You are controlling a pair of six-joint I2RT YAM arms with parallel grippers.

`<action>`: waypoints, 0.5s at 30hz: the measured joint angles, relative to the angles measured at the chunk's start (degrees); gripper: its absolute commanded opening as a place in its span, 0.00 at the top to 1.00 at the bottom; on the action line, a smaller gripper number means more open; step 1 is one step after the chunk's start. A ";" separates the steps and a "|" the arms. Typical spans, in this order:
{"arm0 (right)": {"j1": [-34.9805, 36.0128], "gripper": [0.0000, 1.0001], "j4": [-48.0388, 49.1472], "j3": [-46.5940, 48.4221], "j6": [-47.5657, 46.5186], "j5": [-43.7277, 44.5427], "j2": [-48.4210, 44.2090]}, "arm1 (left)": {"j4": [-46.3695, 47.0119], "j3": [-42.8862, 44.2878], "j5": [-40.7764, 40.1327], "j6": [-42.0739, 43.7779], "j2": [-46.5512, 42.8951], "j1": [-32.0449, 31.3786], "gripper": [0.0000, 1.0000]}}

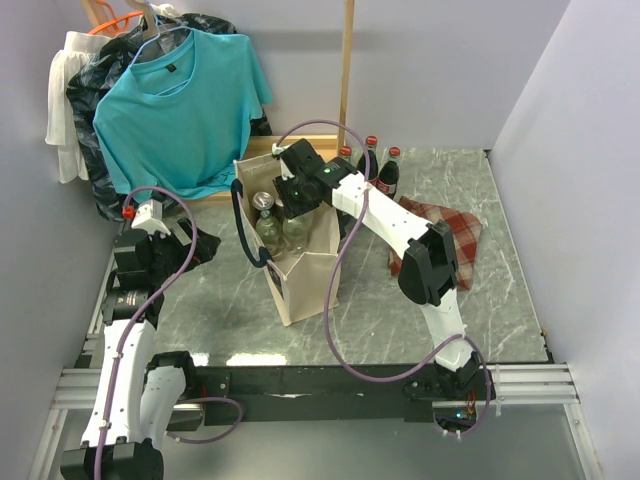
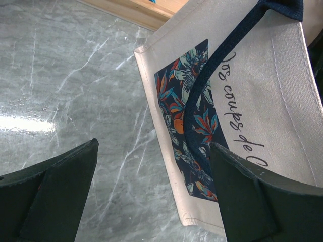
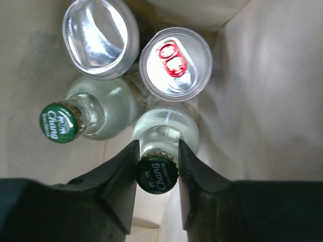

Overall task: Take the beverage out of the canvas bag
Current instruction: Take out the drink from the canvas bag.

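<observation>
From the top external view, the canvas bag [image 1: 300, 275] stands upright on the marbled bench [image 1: 500, 300] with its mouth open. The right gripper [image 1: 293, 196] reaches down into the mouth of the bag, its fingertips hidden there. A silver can top and clear glass show inside the bag. Three dark bottles with red caps [image 1: 389, 172] stand in a row just to the right of the bag's back end. A red plaid cloth [image 1: 455, 228] lies to the right of the bag, and a teal T-shirt [image 1: 180, 105] hangs behind the bag on its left. The left gripper [image 1: 198, 244] sits to the left of the bag, apart from it.

From the left wrist view, the left gripper [image 2: 154, 147] has its jaws spread wide with nothing between them. The bag's side carries a dark floral patch [image 2: 189, 121] and script of which "os coups de C" can be read. A navy handle [image 2: 222, 60] loops across it.

From the right wrist view, four drinks stand inside the bag: two glass bottles and two silver cans. The right gripper [image 3: 157, 147] is clamped on the neck of the beverage bottle [image 3: 166, 127], whose green cap reads "Chang". The second bottle [image 3: 103, 108] has the same "Chang" cap. One can [image 3: 175, 61] shows a red pull tab. The other can [image 3: 100, 38] shows a plain silver end.
</observation>
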 measured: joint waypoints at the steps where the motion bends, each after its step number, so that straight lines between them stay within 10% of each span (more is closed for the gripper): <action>1: -0.07 0.70 -0.09 0.24 -0.35 0.39 0.00 | 0.00 0.00 0.00 0.00 0.00 0.00 0.04; 8: -0.31 1.00 -0.15 0.31 -0.42 -0.28 0.00 | 0.00 0.00 -0.13 0.00 0.11 0.00 0.04; 15: -0.33 1.00 -0.98 0.70 -0.59 -0.35 0.00 | -0.11 0.00 -0.39 0.00 0.37 0.00 0.04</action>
